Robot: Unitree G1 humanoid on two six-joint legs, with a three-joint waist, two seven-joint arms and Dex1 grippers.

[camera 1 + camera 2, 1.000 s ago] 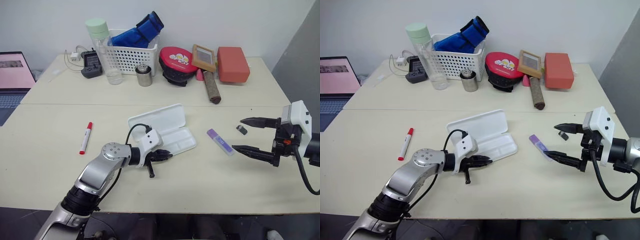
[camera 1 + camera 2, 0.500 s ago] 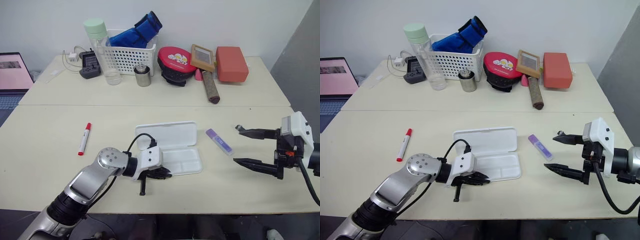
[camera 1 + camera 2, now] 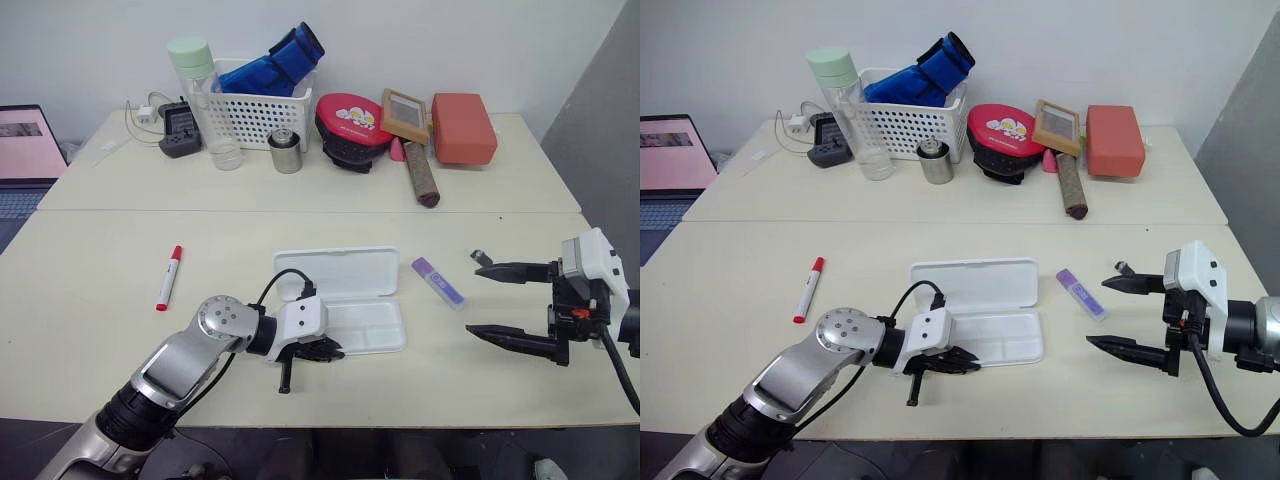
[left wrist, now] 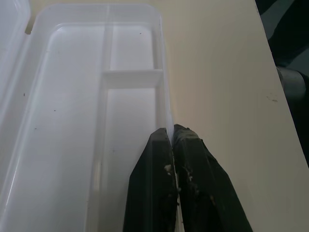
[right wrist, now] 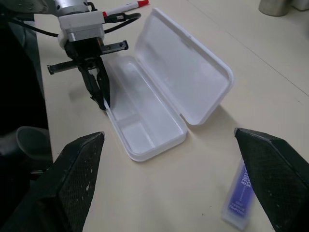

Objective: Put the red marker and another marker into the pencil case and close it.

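A: Grippers first. We see the left gripper [image 4: 173,131] pinched tight on the near rim of the flat white plastic pencil case [image 3: 365,327], which lies open on the cream bench [image 3: 100,260], lid laid flat on the far side of the tray.

B: Agreed; in the left wrist view we see its two black fingers [image 4: 154,159] pressed together with the thin white wall caught between them. And the right gripper [image 3: 508,301]?

A: We see it spread wide and holding nothing, hovering above the bench well off to the right of the case.

B: Where do we put the markers?

A: The short purple marker with the pale label strip [image 3: 438,282] lies flat on the bench between the case and the right gripper, just beyond that gripper's fingertips and apart from both. The slim white marker with the red cap [image 3: 169,276] lies well off to the left of the left gripper, on its far side.

B: We also see a small dark clip-like object [image 3: 481,257] just past the right gripper's upper finger.

A: Yes, and all three tray compartments look empty to us.
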